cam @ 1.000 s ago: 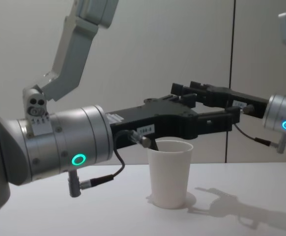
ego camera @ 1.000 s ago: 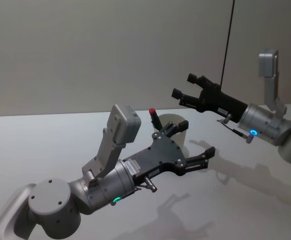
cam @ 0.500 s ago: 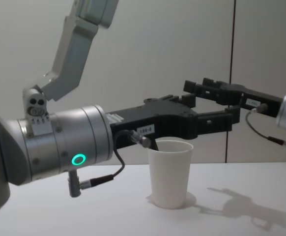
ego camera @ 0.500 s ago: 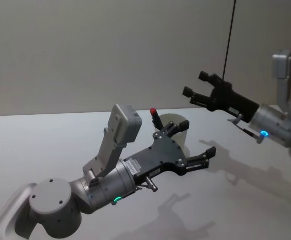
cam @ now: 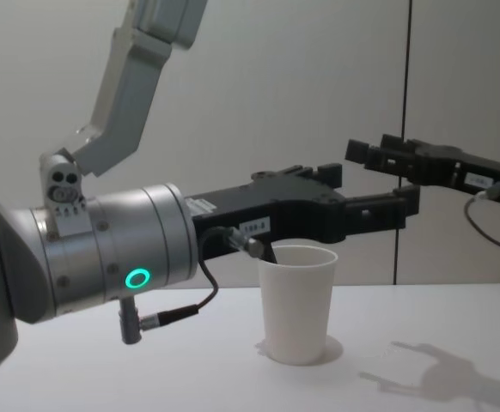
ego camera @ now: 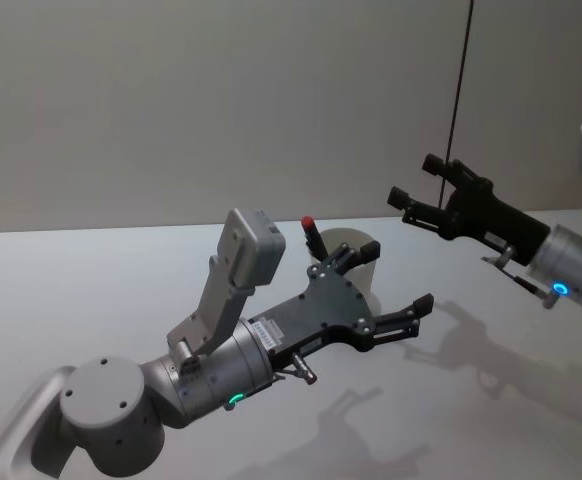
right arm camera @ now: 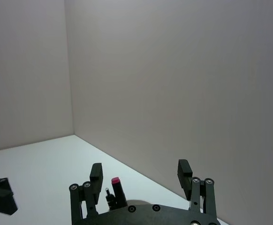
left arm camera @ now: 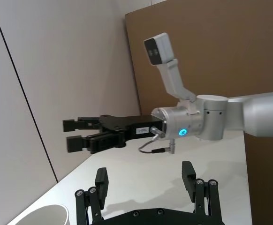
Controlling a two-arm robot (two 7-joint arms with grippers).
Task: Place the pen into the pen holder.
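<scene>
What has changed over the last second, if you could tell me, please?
The right gripper, jaws open and empty, has drawn back to the robot's right, away from the pen holder. The left gripper stayed open above the cup, and the pen stayed standing in it.

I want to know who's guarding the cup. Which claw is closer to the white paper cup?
The left claw. It hangs open right over and beside the white paper cup. The right claw is open too, up in the air and off to the right.
</scene>
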